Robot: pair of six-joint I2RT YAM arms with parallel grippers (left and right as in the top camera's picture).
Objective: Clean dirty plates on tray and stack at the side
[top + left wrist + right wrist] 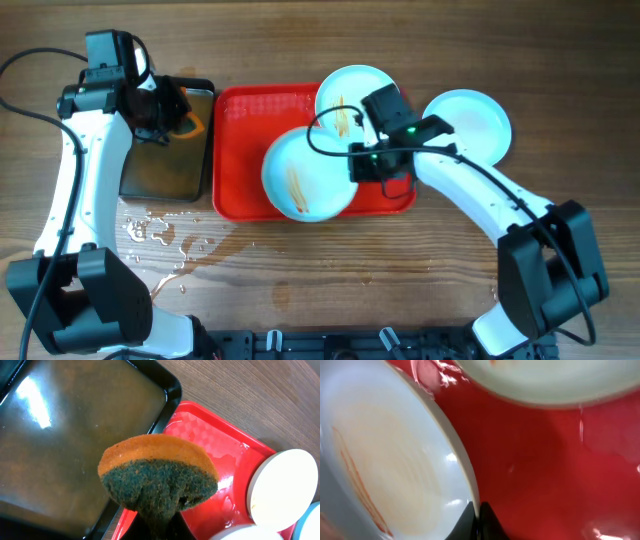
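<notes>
Overhead showed you the right gripper (373,165) pinching the near plate (303,175) on the tray (238,150), the far plate (352,92) just beyond, the third plate (470,120) off-tray right, and the left gripper (172,115) clamping a sponge (157,475) over the pan (165,170).

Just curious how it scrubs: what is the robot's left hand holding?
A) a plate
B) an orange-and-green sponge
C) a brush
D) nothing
B: the left hand grips a sponge, orange on top and dark green underneath, above the black pan.
</notes>
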